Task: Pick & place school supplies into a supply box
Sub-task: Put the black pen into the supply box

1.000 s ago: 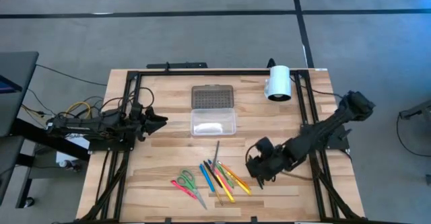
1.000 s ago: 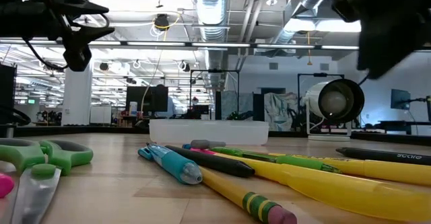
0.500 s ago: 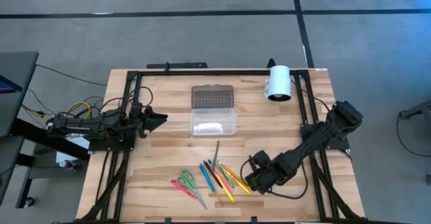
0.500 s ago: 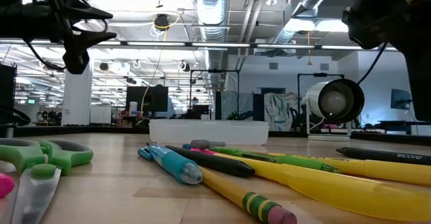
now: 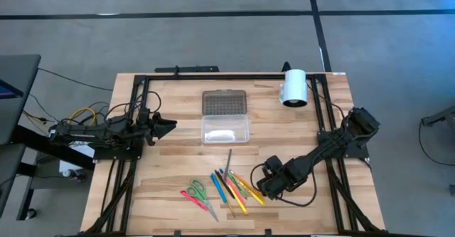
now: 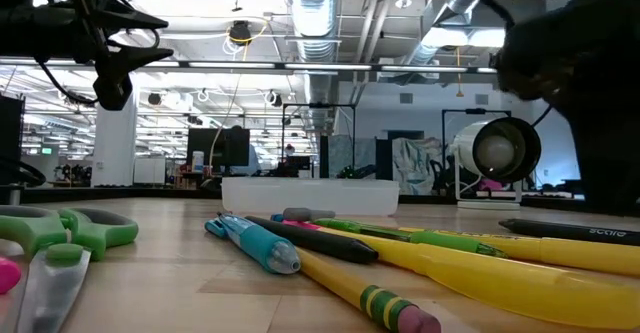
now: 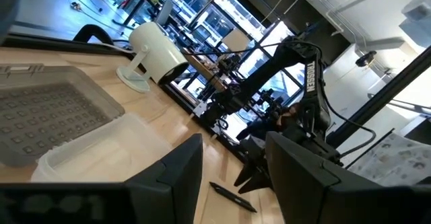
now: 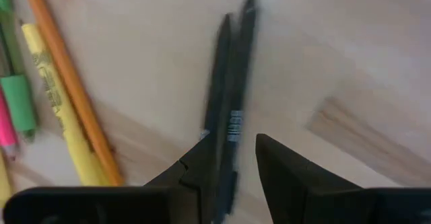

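The school supplies lay fanned out on the near part of the bench (image 5: 313, 116): green-handled scissors (image 5: 197, 194) at the left end, then a blue pen (image 5: 218, 186), an orange pencil (image 5: 229, 191), yellow pens (image 5: 237, 196), a green one (image 5: 238, 185) and a thin grey pencil (image 5: 229, 160) pointing up toward the supply box (image 5: 225, 129). A black marker (image 8: 229, 120) lay at the right edge of the cluster, a little apart from the yellow and orange sticks beside it.

The right gripper (image 5: 264, 185) was low over that right edge. In its wrist view its fingers (image 8: 286, 173) stood partly apart on either side of the marker's barrel, not yet pressed against it.

The supply box sat open in the middle of the bench, its clear tray toward the supplies and its dotted grey lid (image 5: 224, 102) lying flat just behind it.

The left gripper (image 5: 169, 127) hung off to the left of the box, well clear of it, fingers (image 7: 176, 173) apart and holding nothing.

A white cylinder (image 5: 293, 87) stood at the far right of the bench.
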`<state>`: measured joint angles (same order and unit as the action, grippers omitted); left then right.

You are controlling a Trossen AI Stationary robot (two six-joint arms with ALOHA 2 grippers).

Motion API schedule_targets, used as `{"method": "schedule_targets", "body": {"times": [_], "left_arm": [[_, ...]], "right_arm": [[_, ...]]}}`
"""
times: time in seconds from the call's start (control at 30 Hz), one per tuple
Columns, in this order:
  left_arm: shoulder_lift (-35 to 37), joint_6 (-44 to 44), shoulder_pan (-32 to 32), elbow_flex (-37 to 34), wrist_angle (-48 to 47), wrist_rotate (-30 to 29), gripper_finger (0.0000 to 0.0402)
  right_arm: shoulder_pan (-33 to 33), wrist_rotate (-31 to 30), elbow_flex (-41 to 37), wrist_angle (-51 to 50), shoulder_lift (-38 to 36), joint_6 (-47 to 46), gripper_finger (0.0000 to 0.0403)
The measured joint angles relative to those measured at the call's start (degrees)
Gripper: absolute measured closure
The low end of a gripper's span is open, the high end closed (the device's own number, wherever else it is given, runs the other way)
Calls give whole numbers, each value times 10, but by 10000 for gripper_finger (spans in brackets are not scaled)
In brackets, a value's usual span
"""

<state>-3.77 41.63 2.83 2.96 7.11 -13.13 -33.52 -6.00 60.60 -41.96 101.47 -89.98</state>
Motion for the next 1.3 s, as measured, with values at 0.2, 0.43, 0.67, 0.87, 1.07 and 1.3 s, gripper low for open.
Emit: {"method": "schedule_targets", "body": {"times": [0.2,0.43,0.67,0.87,1.07,1.3], "left_arm": [[0,0,0,0,-1,0,249],[0,0,0,0,-6,0,249],[0,-1,-1,0,-13,-12,249],[0,-3,0,0,-19,-12,249],[0,-3,0,0,-21,-12,249],[0,-3,0,0,-24,-14,249]], "right_arm": [[8,38,2,45,38,19,305],[6,41,3,43,41,15,305],[13,37,1,39,32,20,305],[14,46,4,48,31,47,305],[14,46,9,55,19,65,305],[16,42,9,20,6,75,305]]}}
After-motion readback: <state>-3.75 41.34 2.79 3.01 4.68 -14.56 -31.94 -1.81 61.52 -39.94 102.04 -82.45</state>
